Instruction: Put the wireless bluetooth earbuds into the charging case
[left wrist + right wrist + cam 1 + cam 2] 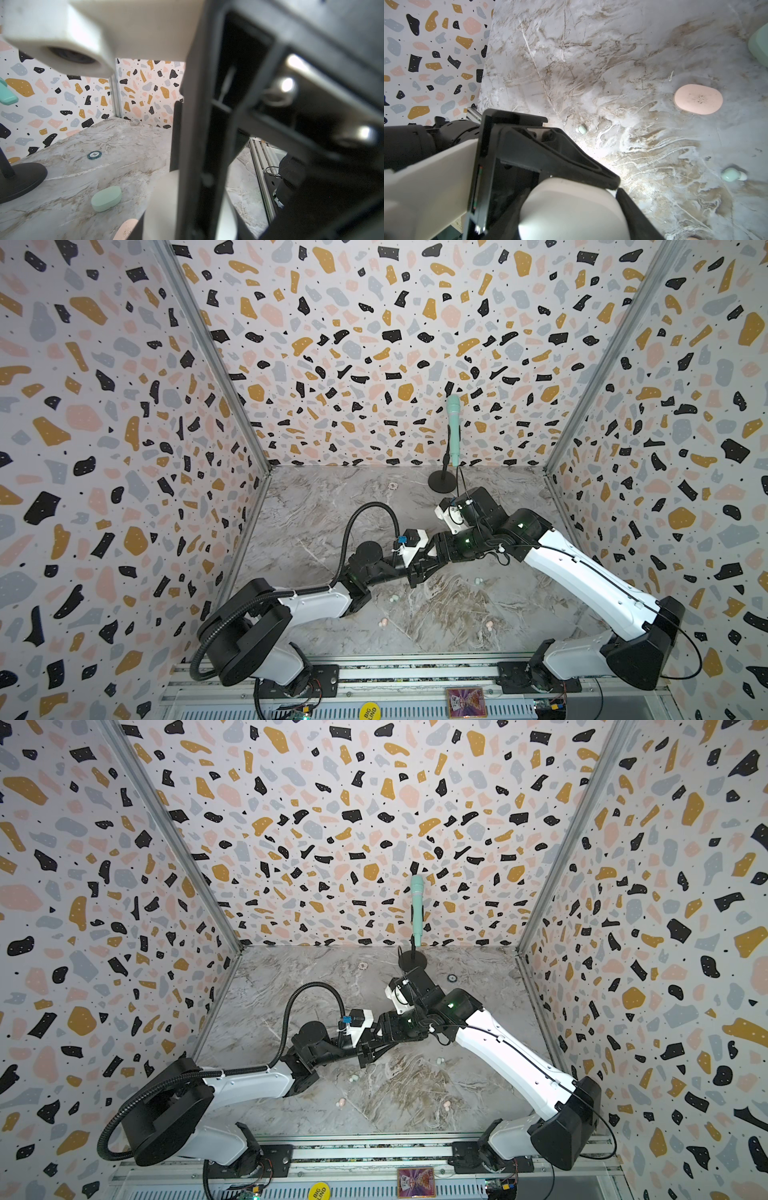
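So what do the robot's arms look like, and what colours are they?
Both are chunky white shells with black joints and black bases. The left arm has a ribbed black hose looping over it; the right arm has a thin black cable running along it. Tiny green lights glow on its joints.

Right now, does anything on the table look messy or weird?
Yes. Tiny earbuds lie scattered loose across the table, and the pink case has dark specks on top, like dirt.

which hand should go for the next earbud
Left, probably: the right hand is shut on the white case too, so the left can let go, and a mint earbud lies on the left arm's side.
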Robot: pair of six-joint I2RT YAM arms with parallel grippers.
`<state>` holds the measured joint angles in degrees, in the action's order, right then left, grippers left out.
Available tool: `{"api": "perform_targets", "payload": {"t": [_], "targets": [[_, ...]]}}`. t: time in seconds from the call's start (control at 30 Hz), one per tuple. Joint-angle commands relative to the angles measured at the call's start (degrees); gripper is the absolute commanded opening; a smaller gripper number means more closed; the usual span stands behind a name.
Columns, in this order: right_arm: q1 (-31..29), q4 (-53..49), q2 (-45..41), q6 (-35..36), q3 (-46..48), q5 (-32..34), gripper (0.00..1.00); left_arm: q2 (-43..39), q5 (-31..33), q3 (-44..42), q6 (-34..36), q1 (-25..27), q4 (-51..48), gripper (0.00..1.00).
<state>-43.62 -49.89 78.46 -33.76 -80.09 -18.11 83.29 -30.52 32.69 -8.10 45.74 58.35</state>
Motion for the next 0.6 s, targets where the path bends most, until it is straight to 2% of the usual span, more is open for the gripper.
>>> {"api": "perform_targets", "payload": {"t": [0.0, 0.1, 0.2, 0.43, 0.57], "targets": [[0.7, -1.7, -1.4, 0.5, -1.3, 2.0, 0.46, -1.2, 1.3, 1.3, 1.3, 0.1, 1.9, 0.48], [4.4, 0.5, -4.0, 0.7, 2.7, 2.1, 0.43, -1.9, 3.6, 0.2, 1.8, 0.1, -1.7, 0.77], [8.7, 2.1, -6.7, 1.4, 6.7, 2.4, 0.42, -4.1, 7.9, -1.1, 2.2, 0.1, -7.7, 1.0], [21.9, 2.6, -11.3, 6.3, 17.4, 11.5, 0.42, -9.8, 22.4, -1.6, 2.3, 0.1, -24.1, 1.0], [32.0, 7.2, -12.9, 9.4, 25.7, 12.2, 0.42, -11.8, 29.2, -2.7, 1.2, 0.0, -27.5, 1.0]]}}
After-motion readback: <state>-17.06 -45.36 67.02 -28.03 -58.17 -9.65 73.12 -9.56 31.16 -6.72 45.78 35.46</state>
